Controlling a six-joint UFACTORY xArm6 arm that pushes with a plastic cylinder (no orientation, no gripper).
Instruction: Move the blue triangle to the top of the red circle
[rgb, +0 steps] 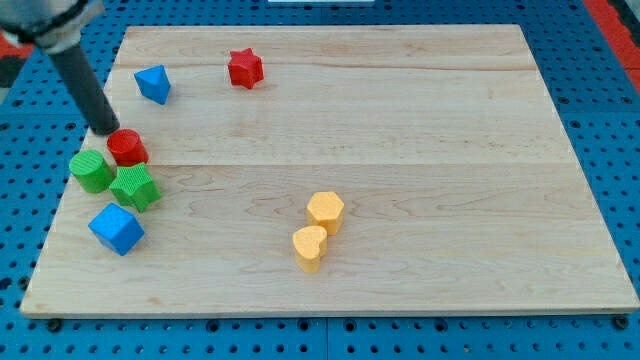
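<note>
The blue triangle (153, 84) lies near the view's top left of the wooden board (400, 120). The red circle (127, 147) sits below it, toward the left edge. My tip (107, 131) is at the red circle's upper left, touching or nearly touching it, and is below and left of the blue triangle. The rod slants up to the view's top left corner.
A green circle (91, 171) and a green star (135, 187) sit just below the red circle. A blue cube (116, 229) lies below them. A red star (244, 68) is at the top. A yellow hexagon (325, 211) and a yellow heart (310, 247) are at lower centre.
</note>
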